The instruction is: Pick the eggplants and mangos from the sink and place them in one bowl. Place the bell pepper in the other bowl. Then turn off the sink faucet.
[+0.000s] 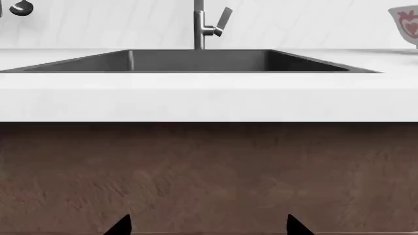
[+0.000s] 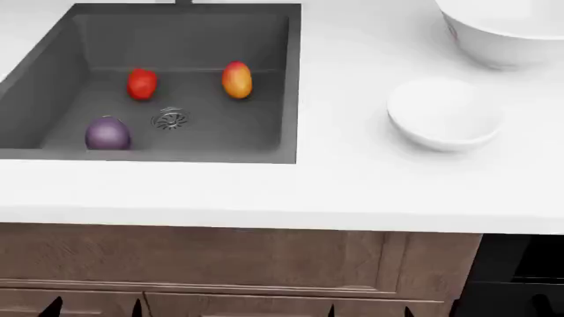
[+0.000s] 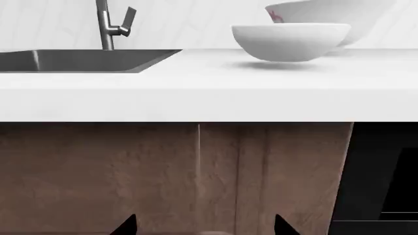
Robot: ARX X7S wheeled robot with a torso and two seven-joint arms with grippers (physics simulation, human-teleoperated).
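Note:
In the head view the dark grey sink [image 2: 286,79] holds a purple eggplant [image 2: 107,133] at its near left, a red bell pepper [image 2: 142,84] behind it, and a red-orange mango [image 2: 236,79] to the right. The faucet [image 1: 202,24] rises behind the basin with its lever tilted upward. A small white bowl [image 2: 443,115] and a larger bowl [image 2: 506,33] stand on the counter to the right. My left gripper [image 1: 207,227] and right gripper [image 3: 203,227] both hang open and empty, low in front of the brown cabinet, well below the counter top.
The white counter [image 2: 264,191] juts out over the wooden cabinet front [image 2: 220,257]. A dark opening [image 2: 520,271] lies right of the cabinet. A round metal drain [image 2: 169,119] sits in the basin floor. A dark ladle-like object [image 1: 19,7] hangs at the back wall.

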